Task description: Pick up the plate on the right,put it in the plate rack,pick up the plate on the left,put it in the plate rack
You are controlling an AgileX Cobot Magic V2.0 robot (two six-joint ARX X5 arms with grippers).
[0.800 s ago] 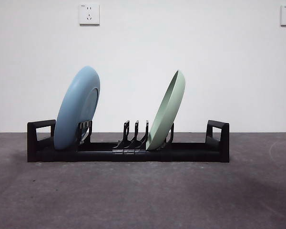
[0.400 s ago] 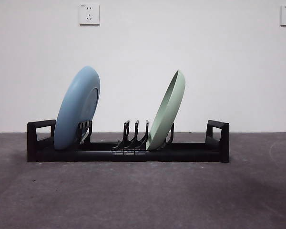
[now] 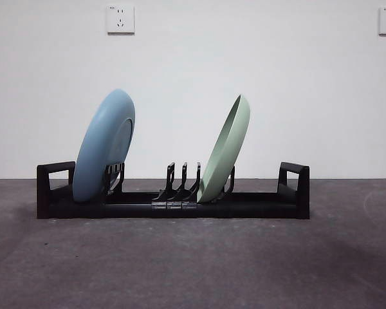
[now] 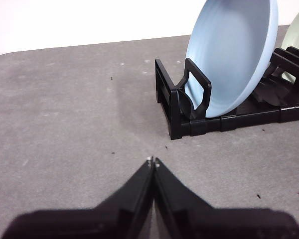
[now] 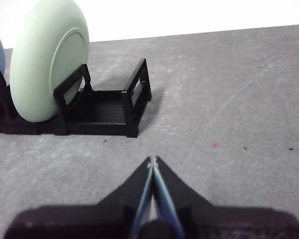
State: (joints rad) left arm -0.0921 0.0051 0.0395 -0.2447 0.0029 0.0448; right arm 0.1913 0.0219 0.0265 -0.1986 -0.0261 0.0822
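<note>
The black plate rack [image 3: 174, 205] lies across the grey table with a loop handle at each end. A blue plate [image 3: 104, 147] stands tilted in its left slots, and a pale green plate [image 3: 225, 151] leans in slots right of the middle. The left wrist view shows the blue plate [image 4: 232, 55] in the plate rack [image 4: 184, 107], with my left gripper [image 4: 153, 160] shut and empty over bare table short of that end. My right gripper [image 5: 152, 159] is also shut and empty, off the other end of the plate rack [image 5: 132, 107] near the green plate [image 5: 47, 59].
Two wall sockets [image 3: 120, 18] sit high on the white wall behind. Grey tabletop [image 3: 193, 264] stretches in front of the rack and to both sides. No arm shows in the front view.
</note>
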